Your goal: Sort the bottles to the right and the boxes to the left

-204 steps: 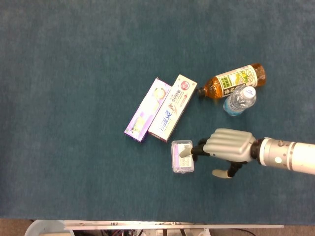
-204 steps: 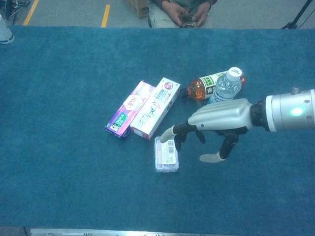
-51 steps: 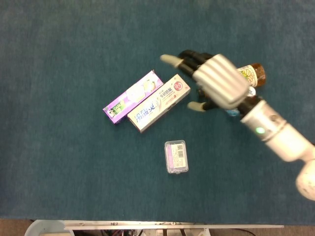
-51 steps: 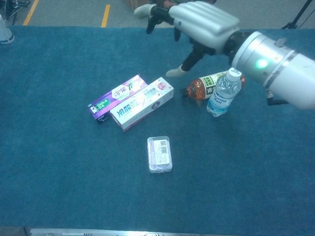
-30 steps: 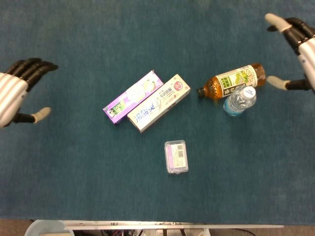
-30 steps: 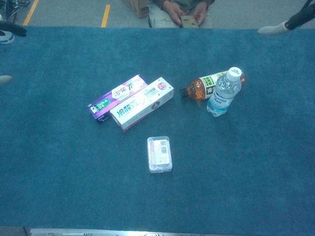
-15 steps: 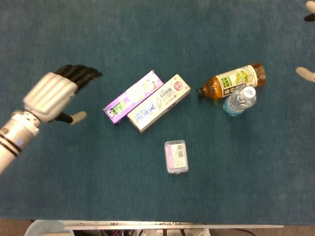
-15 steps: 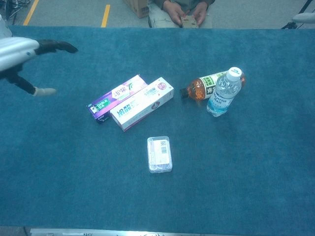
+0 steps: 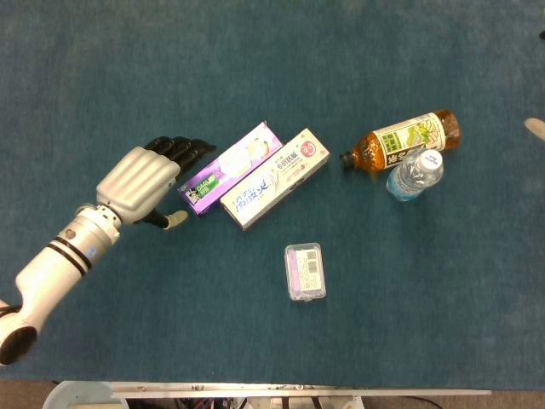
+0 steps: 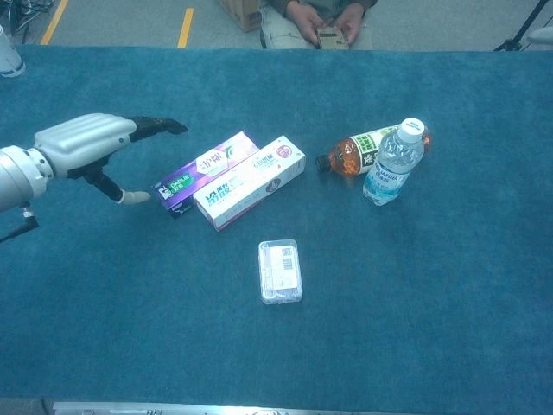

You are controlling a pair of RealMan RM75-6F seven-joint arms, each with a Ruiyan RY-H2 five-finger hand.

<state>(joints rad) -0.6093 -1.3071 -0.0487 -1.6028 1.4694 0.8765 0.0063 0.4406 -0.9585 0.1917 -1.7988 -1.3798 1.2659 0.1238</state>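
A desk [image 10: 449, 328] covered in dark teal carpet-like cloth fills both views, and beyond its far edge the chest view shows grey floor [image 10: 130, 22] with yellow tape lines [image 10: 185, 26], a cardboard box [image 10: 243, 11], and a seated person [image 10: 321, 19] holding a small device.

left hand [image 9: 140, 183]: ribbed silver-grey back, black fingers, pale thumb tip | wrist: silver cuff ringed with black bands, small blue dot seen | forearm: white, dark at the elbor end | right hand [image 9: 536, 128]: only a pale tip seen, possibly a fingertip
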